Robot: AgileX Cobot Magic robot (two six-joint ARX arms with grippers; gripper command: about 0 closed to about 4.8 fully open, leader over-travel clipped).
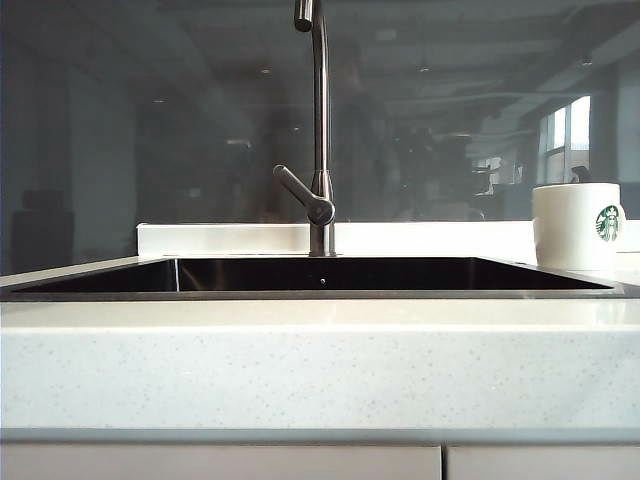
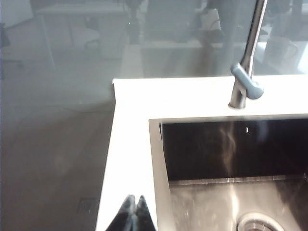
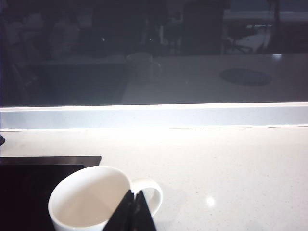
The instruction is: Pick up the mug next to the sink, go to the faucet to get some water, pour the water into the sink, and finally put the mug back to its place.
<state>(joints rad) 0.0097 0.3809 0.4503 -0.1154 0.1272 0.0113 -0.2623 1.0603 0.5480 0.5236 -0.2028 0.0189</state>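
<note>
**Mug upright on the worktop beside the sink, both grippers closed and empty**

The mug (image 1: 579,226) stands upright on the pale speckled worktop (image 1: 320,360), just beside the sink's (image 1: 320,291) right end as the exterior view shows it. It is white ceramic with a round green Starbucks logo facing the room. From the right wrist view its mouth is open and the inside looks dry and empty, its loop handle (image 3: 150,191) turned away from the basin. That spot reads as its home place, near the basin yet clear of the rim.

The right gripper (image 3: 133,211) is held back from the mug and higher than its rim, its fingers pressed together, gripping nothing. The left gripper (image 2: 133,214) is also pinched closed and empty, over the worktop strip at the sink's far end from the mug. The brushed-steel faucet (image 1: 319,140) rises behind the sink's middle, lever angled sideways, no water running.
</note>
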